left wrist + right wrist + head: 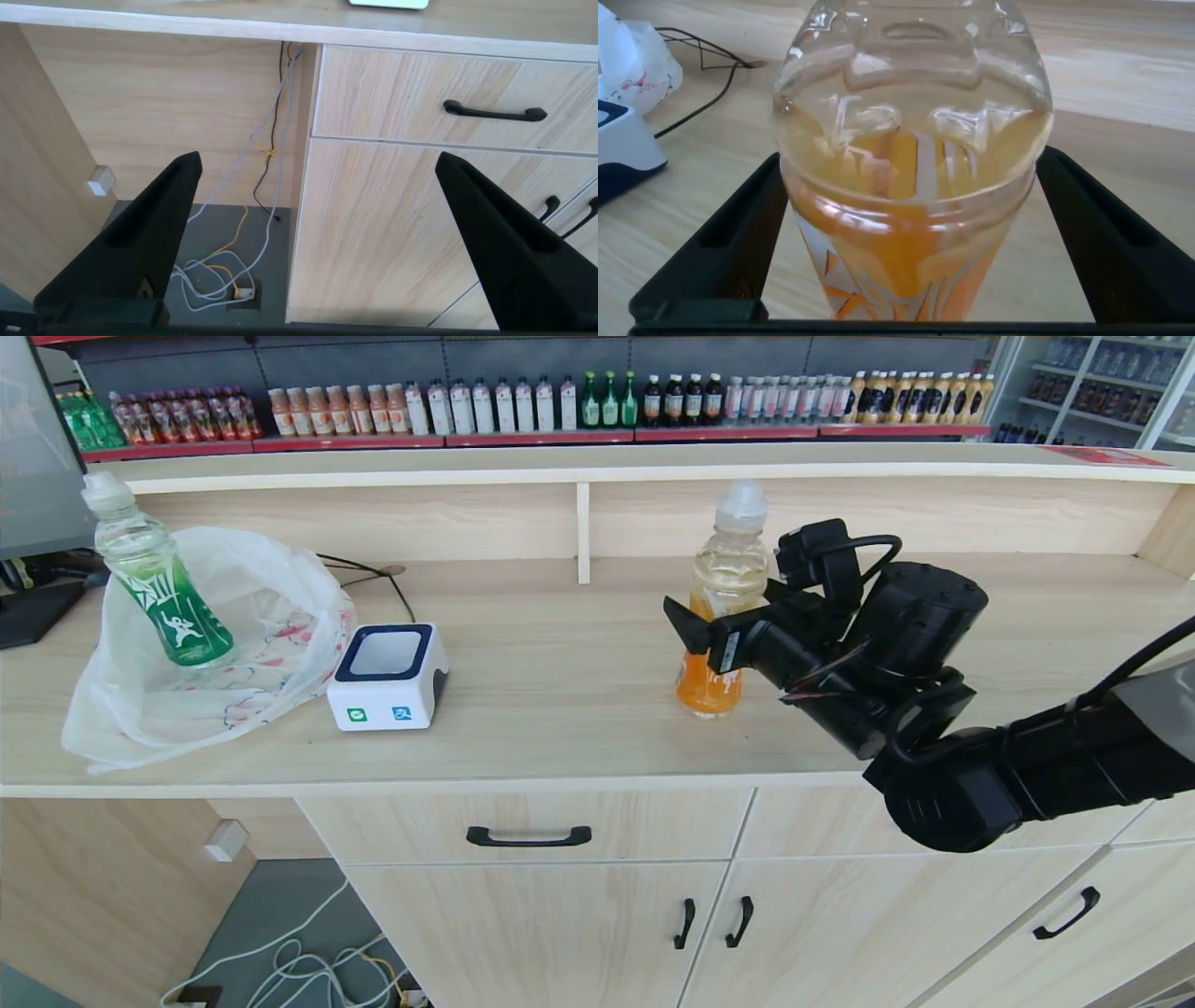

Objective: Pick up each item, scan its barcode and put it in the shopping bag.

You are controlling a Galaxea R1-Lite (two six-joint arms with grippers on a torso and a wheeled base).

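Standing upright on the bench (560, 691), right of the scanner (387, 677), the bottle (728, 560) has a white cap, clear shoulders and orange drink below. The right end effector (724, 621) straddles it, fingers (729, 243) spread either side, not clamped. The left end effector (318, 168) hangs released before the cupboards (402, 215).

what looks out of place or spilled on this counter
Nothing is spilled or damaged. One small oddity: the green bottle leans to one side in the plastic shopping bag instead of standing straight. The orange drink bottle stands upright on the counter.
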